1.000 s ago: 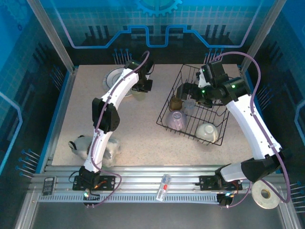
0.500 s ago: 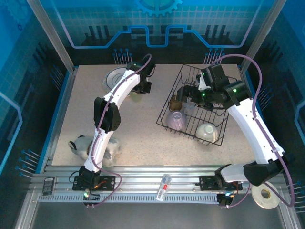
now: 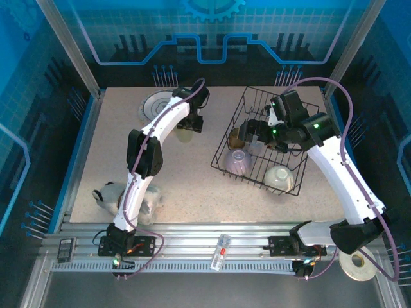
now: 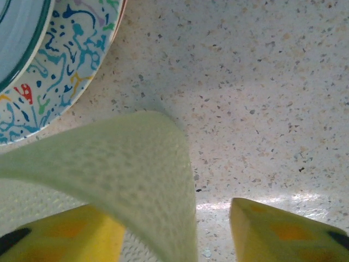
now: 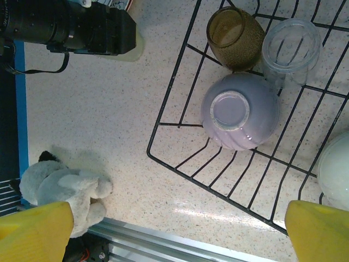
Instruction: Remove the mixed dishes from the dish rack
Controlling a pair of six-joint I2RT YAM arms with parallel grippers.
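As the pale cup (image 4: 131,164) rests on the desk (image 4: 262,82) at eleven o'clock, left fingers (image 4: 283,229) stand parted about it, right fingers (image 5: 322,229) spread above the dish rack (image 3: 257,168), seemingly for the next dish.

Round white plate with multicolour patterned face (image 4: 49,82): cropped, up-left of left pincer (image 4: 177,232).
Pale green translucent cup (image 4: 125,164): blurred, cropped, between its fingers.
Small white bowl (image 5: 335,164): cropped, above right pincer (image 5: 174,229), on its right-hand side.

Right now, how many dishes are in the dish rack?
4: brown cup and clear cup side by side, lilac bowl upside down beside them, white bowl in the near right corner. The right arm may hide more.
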